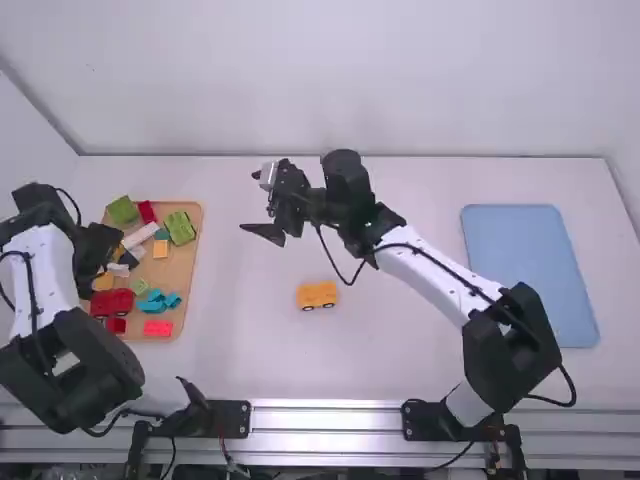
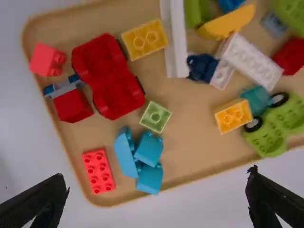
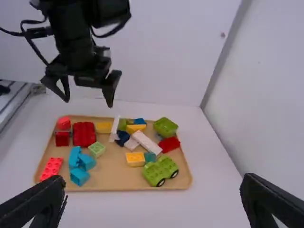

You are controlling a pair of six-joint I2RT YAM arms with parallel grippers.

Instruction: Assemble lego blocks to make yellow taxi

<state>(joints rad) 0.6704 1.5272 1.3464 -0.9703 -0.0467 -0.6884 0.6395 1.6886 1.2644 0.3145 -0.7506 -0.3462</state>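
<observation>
Yellow plastic marks the parts that matter: a wheeled car base (image 1: 317, 295) sits alone on the white table (image 1: 250, 350), near the middle, probably set there so that both arms can reach it and have room to build. The loose pieces lie in the wooden tray (image 2: 199, 128) at the robot's left, likely kept together as the stock to pick from. Among them are a four-stud yellow brick (image 2: 233, 115) beside the green car base (image 2: 280, 123), another yellow brick (image 2: 145, 39) close to the red car base (image 2: 107, 76), and a curved yellow block (image 2: 228, 21). The left gripper (image 2: 158, 175) hangs over the tray with its fingers spread wide and nothing between them, a pose that would suit choosing a piece. The right gripper (image 1: 250, 202) is beyond the yellow base, also wide apart and empty, its fingers turned towards the tray side. The step in hand looks like fetching a yellow brick for the cab; the curved block's rounded side could make it slip if pinched off-centre.
</observation>
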